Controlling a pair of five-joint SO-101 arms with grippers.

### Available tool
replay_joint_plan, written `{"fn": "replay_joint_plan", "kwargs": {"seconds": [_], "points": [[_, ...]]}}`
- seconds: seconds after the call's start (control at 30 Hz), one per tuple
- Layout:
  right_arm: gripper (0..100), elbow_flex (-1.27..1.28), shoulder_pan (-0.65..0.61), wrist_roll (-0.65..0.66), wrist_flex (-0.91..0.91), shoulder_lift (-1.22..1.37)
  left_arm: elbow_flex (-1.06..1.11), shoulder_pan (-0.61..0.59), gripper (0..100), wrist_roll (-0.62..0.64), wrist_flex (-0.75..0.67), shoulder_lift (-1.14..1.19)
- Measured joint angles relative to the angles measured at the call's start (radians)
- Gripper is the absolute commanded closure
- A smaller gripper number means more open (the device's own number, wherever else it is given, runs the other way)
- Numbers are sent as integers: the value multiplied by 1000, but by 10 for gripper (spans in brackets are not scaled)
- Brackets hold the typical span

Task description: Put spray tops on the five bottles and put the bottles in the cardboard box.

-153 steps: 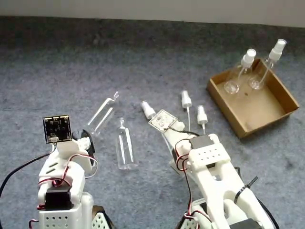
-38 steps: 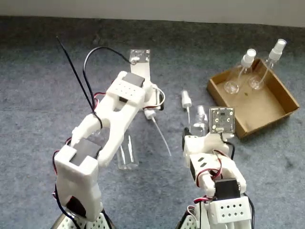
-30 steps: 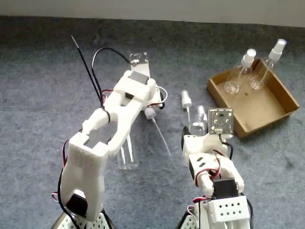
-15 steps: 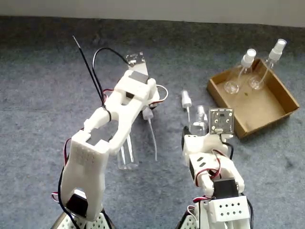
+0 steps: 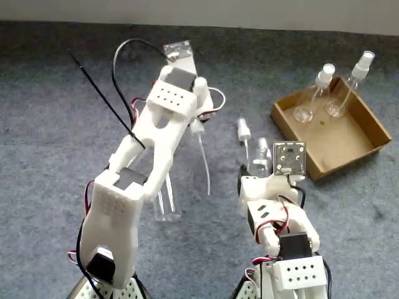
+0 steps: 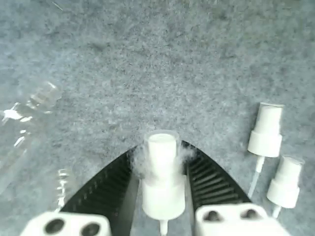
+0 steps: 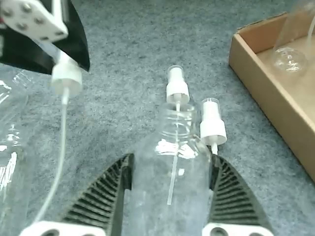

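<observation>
Holding a top point(image 6: 161, 187) in the left claw point(image 6: 162, 150), jaws closed narrow on its capped spray head, dip tube hanging free above the carpet point(image 5: 56, 93), left of centre and toward the far side. Gripping an open bottle point(image 7: 170, 132) in the right claw point(image 7: 172, 162), jaws spread wide around the body and pressing on both sides, neck facing far, right of the held top and nearer. Noting two loose tops point(image 7: 177, 88) lying just beyond that neck, two capped bottles point(image 5: 315, 93) standing in the box point(image 5: 349, 140) at far right, and a bare bottle point(image 5: 165, 202) lying on the carpet under the left arm. Judging the step in hand as the third capping, with top and bottle each secured but well apart. Expecting the next move to call for bringing the top right and nearer, lining the tube tip up with the open mouth, feeding the tube down inside, then seating and tightening the collar while keeping the bottle clamped. Flagging the long, thin tube as the probable difficulty: likely swaying, and likely catching on the rim of the narrow mouth.
</observation>
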Motion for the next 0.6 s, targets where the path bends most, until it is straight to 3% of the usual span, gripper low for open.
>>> {"fn": "replay_joint_plan", "kwargs": {"seconds": [0.13, 0.3, 0.6], "points": [[868, 0, -2, 0, -43, 0, -255, 0, 966, 0, 222, 0], [868, 37, -81, 0, -161, -2, -503, -3, 966, -5, 281, 0], [868, 77, -199, 0, -273, 0, -657, -17, 966, -384, 290, -78]]}}
